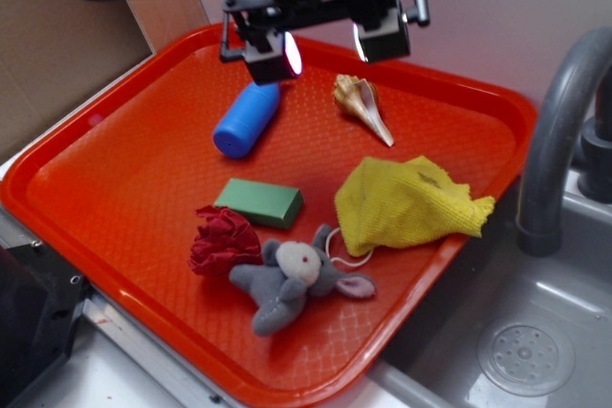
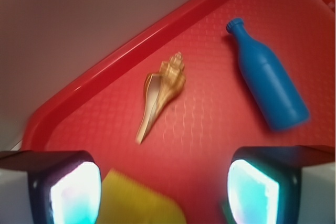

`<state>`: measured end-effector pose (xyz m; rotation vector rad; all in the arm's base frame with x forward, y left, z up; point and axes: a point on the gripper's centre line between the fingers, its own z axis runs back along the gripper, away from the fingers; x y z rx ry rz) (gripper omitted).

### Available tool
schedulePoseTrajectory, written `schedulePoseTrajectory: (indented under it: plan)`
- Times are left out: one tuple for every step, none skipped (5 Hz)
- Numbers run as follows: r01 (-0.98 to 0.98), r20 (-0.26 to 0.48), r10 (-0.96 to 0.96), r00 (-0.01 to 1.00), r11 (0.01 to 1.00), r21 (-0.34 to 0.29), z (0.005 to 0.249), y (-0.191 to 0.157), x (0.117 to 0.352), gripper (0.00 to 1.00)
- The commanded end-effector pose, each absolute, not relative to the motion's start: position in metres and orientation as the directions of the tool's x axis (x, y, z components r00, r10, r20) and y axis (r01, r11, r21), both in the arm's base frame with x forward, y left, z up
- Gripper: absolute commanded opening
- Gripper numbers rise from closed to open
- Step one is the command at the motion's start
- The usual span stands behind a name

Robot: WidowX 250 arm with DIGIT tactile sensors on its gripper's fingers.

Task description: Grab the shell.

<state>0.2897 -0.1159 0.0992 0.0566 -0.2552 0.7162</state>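
A red tray [image 1: 115,131] lies on the worktop with a sink [image 1: 535,332] and grey faucet [image 1: 555,131] to its right. In the exterior view, going left to right across the tray: a red crumpled cloth [image 1: 223,239] sits near the front, touching a grey plush mouse [image 1: 295,280] just to its right. Behind them lies a green block [image 1: 260,202]. Farther back, a blue bottle [image 1: 247,120] lies on its side, its far end hidden under the end effector [image 1: 327,43]. To the right of the bottle lies the shell [image 1: 361,106], apart from it, wide knobby end toward the tray's back rim and pale point toward the front right. Just in front of the shell's point a yellow cloth [image 1: 406,203] lies bunched, one corner draped over the tray's right rim.

The end effector hangs above the back of the tray, jaws spread wide apart and holding nothing, one finger over the bottle and the other above and slightly right of the shell.

In the wrist view, the left finger [image 2: 73,187] shows at the bottom left, the yellow cloth [image 2: 139,203] peeks in beside it, the shell [image 2: 163,90] lies on the tray [image 2: 220,135] near the centre, the bottle [image 2: 270,82] lies at right, and the other finger [image 2: 254,190] at bottom right. The shell touches nothing but the tray.
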Motion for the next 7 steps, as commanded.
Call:
schedulePoseTrajectory:
  plan:
    - [-0.680, 0.299, 0.670, 0.680, 0.728, -0.084, 0.081, -0.089, 0.322, 1.00]
    - [-0.673, 0.294, 0.665, 0.686, 0.734, -0.091, 0.067, -0.087, 0.331, 1.00]
    - [-0.667, 0.280, 0.661, 0.696, 0.740, -0.089, 0.053, -0.086, 0.332, 1.00]
    - [-0.675, 0.279, 0.665, 0.693, 0.734, -0.073, 0.045, -0.076, 0.329, 1.00]
    - [-0.649, 0.271, 0.641, 0.718, 0.757, -0.073, 0.044, -0.072, 0.321, 0.00]
    - [-0.587, 0.296, 0.583, 0.757, 0.805, -0.083, 0.049, -0.076, 0.316, 0.00]
    - [-0.370, 0.291, 0.376, 0.880, 0.926, -0.076, 0.072, -0.093, 0.317, 0.00]
